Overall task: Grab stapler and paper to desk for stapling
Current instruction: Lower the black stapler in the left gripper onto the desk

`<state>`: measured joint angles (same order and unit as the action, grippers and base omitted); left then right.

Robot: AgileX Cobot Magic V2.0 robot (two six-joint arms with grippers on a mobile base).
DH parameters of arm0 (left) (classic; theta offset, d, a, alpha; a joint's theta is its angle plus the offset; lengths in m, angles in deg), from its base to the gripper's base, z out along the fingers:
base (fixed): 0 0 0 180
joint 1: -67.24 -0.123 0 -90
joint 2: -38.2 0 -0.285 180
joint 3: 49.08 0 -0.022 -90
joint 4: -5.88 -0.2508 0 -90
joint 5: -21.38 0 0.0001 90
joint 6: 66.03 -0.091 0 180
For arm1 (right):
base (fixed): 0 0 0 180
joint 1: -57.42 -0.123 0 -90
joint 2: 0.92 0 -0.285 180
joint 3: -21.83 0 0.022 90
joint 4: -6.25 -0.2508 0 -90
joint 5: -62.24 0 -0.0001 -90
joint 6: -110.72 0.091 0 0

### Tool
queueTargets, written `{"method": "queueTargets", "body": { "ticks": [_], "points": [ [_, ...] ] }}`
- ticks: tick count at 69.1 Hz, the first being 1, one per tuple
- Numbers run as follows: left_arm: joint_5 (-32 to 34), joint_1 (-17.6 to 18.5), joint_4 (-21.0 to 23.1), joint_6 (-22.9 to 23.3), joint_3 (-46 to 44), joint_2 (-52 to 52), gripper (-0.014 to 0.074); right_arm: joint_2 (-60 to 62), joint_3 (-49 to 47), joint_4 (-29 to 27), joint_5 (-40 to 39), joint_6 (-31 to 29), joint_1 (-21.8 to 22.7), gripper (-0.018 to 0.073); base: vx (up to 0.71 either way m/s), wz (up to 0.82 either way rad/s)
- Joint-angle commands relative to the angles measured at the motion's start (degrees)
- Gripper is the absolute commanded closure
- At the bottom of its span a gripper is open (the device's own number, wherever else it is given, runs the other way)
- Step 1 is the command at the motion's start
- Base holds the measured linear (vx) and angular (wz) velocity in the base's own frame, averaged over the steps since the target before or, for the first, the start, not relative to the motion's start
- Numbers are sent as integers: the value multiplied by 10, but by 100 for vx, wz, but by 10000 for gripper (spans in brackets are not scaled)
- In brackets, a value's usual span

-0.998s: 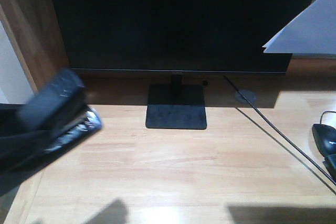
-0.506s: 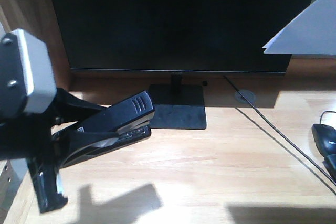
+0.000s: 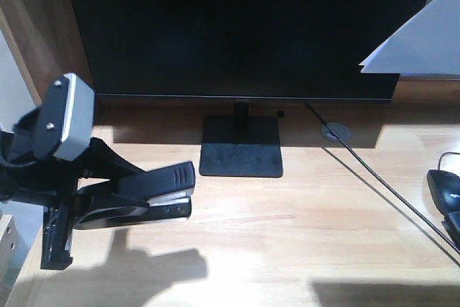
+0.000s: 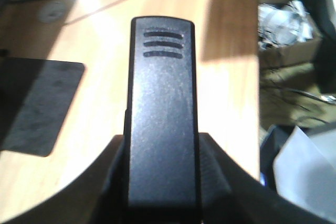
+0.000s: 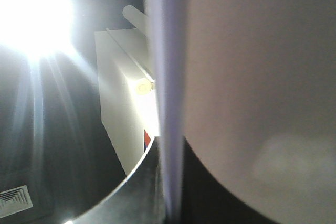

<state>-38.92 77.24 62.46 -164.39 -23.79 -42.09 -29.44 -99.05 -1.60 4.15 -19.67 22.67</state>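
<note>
Exterior front-facing view: at lower left, the left gripper [image 3: 83, 203] clamps the small black plastic stapler [image 3: 147, 192], well above the light-wood desk [image 3: 287, 242]. At upper right, the plain white paper sheet [image 3: 420, 34] hangs aloft, apparently pinched by the right gripper [image 5: 169, 200]. This looks like the delivery step, and the next move calls for lowering both gently.

This is an office workstation. A dark monitor [image 3: 244, 26] stands on a light-wood desk [image 3: 287, 249] with a cable grommet [image 3: 336, 132]. A black mouse [image 3: 444, 188] lies nearby.
</note>
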Motion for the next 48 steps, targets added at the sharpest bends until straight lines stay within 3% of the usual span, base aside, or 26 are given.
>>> {"method": "queueTargets", "body": {
  "ticks": [1,25,48],
  "points": [
    [-29,-6,77,-60,-19,-16,603,-5,-14,11,-18,-7,3,565,0,0],
    [-52,-3,124,-190,-20,-129,603,-5,-14,11,-18,-7,3,565,0,0],
    [-34,15,137,-246,-20,-204,603,-5,-14,11,-17,-7,3,565,0,0]
  ]
}}
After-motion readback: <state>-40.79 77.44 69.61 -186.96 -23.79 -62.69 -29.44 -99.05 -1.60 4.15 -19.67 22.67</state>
